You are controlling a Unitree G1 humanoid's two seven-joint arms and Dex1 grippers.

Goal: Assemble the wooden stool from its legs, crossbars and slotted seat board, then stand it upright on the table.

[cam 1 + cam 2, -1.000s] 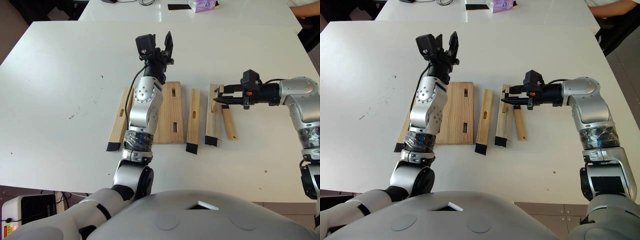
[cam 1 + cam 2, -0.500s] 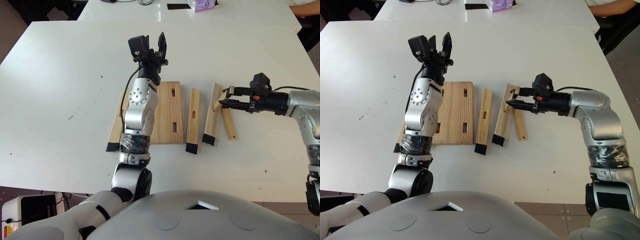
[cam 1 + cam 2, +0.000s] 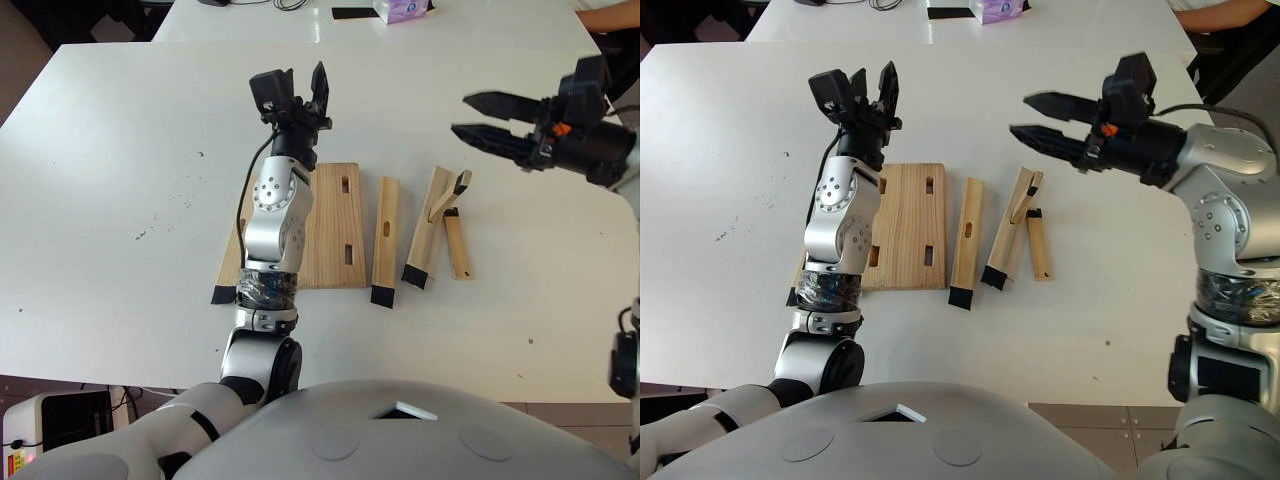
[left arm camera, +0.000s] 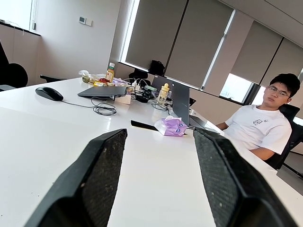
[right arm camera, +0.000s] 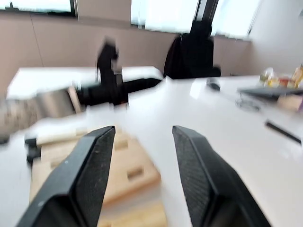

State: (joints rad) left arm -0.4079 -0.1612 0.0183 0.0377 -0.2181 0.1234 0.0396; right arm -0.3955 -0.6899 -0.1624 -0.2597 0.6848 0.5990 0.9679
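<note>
Our left gripper is up over the table, past the far edge of the board. Its 2 fingers are wide apart and hold nothing. Our right gripper hangs in the air above the pieces on the right. Its fingers are apart too, and it is empty.

The stool is in pieces, lying on the table. The board with its slots is in the middle. 1 leg lies along the board's left side, partly under our left arm. 2 more lie to the right of the board. A crossbar lies flat beside the right-most leg, and a short bar stands up in that leg's slot.

We think the wood is hard, stiff and light, but smooth, so it could slip. A leg is best pinched across its thin sides, near the middle. The board is too wide for that, so we would grab its edge.

The short bar should stay in its leg. A tissue pack sits on the far table, out of our way.
</note>
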